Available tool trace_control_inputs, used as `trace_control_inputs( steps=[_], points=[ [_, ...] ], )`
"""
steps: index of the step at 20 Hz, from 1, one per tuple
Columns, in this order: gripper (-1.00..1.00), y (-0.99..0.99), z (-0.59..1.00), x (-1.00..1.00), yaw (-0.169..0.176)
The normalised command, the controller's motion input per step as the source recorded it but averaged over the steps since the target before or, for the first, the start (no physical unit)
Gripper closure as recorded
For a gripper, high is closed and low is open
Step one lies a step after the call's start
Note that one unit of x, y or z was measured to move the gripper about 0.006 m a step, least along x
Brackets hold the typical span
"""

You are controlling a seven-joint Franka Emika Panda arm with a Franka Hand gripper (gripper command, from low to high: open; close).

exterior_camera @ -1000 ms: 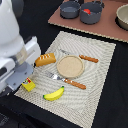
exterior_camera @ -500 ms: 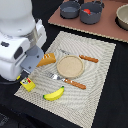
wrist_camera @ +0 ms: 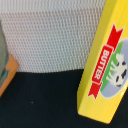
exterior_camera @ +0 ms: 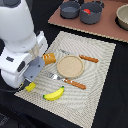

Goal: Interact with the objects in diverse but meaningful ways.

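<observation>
Hovered low over the near corner of the woven beige placemat, with the white arm's gripper visible in the exterior view; fingers absent from the wrist view, so could not tell whether spread or pressed together, and nothing visibly pinched. Directly beneath the gripper, filling much of the wrist view, lay the yellow rectangular butter block with red ribbon label, half on the mat's edge and half on the dark table, a sliver of it peeping out under the arm in the exterior view. Just beyond the gripper sat the orange-brown bread loaf, beside the round tan plate; close by on the mat, the yellow banana and an orange-handled fork. Well apart, in a grey pot on the brown board, the round red tomato. Judged early in this step: approach made, butter block not yet grasped, banana and loaf seemingly untouched.
</observation>
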Motion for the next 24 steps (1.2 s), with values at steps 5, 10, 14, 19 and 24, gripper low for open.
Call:
trace_control_inputs(
  steps=[5, 10, 14, 19, 24],
  points=[
    [-1.0, -0.05, 0.19, -0.36, -0.154],
    [-1.0, 0.03, -0.22, -0.31, -0.056],
    [-1.0, 0.13, -0.25, -0.11, -0.003],
    [-1.0, 0.0, -0.27, -0.15, 0.0],
    [-1.0, 0.0, -0.24, -0.16, 0.0]
  ],
)
